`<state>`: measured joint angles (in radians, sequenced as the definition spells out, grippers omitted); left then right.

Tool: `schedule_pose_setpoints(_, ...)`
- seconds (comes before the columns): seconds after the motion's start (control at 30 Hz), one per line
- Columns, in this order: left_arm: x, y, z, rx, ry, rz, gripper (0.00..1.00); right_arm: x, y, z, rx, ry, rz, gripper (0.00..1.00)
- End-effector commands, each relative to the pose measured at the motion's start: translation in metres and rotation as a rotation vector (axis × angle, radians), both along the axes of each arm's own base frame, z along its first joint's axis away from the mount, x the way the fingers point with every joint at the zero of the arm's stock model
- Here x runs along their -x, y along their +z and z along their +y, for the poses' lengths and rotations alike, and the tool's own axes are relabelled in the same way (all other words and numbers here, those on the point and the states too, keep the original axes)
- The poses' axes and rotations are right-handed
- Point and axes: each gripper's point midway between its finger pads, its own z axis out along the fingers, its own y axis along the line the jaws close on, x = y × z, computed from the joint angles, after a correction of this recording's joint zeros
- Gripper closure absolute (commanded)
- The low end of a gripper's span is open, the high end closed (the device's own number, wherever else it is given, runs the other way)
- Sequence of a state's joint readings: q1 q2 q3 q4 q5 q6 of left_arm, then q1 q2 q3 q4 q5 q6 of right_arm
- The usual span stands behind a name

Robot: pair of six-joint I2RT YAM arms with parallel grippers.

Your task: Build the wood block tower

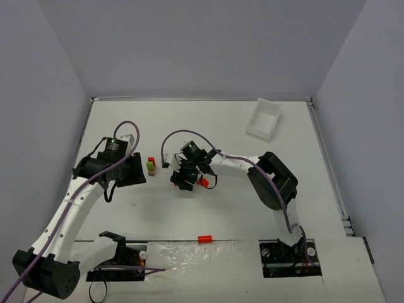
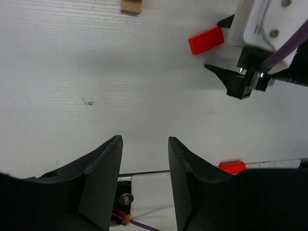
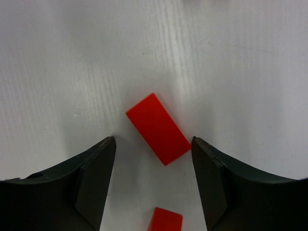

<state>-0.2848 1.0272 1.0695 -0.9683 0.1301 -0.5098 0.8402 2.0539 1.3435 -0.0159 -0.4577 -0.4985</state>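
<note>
- A white table (image 1: pixel 189 126) is boxed in by plain pale grey walls.
- The left gripper (image 2: pixel 144 142) hangs over bare table left of centre, its jaws apart with nothing between them.
- The wood block tower (image 1: pixel 150 165) stands just to its right, between the two grippers. It is a tiny stack showing red, lime green and tan.
- The right gripper (image 3: pixel 153 139) is near the table's middle, jaws apart on either side of a red block (image 3: pixel 158 129). The block lies flat and askew, and neither finger touches it.
- A second red block (image 3: pixel 165 221) lies just beside it.
- A loose red block (image 1: pixel 204 239) sits at the near edge.
- A white tray (image 1: pixel 264 118) rests far right, well apart.
</note>
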Motion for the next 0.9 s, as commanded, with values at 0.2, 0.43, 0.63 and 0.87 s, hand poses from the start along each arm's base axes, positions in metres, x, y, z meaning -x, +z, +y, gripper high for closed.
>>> schedule_pose_setpoints(0.2, -0.004, 0.015, 0.002, 0.013, 0.018, -0.054, 0.6, 0.04, -0.007, -0.049, 0.125, -0.128, 0.056, 0.52)
schedule_pose_setpoints(0.43, -0.002, 0.015, 0.002, 0.018, 0.025, -0.054, 0.6, 0.05, -0.003, -0.044, 0.091, -0.145, 0.048, 0.53)
schedule_pose_setpoints(0.63, 0.001, 0.012, 0.003, 0.021, 0.03, -0.051, 0.6, 0.023, -0.008, -0.039, 0.07, -0.146, 0.022, 0.35)
schedule_pose_setpoints(0.87, 0.005, 0.011, 0.005, 0.021, 0.042, -0.057, 0.6, 0.004, -0.014, -0.018, 0.066, -0.077, -0.023, 0.32)
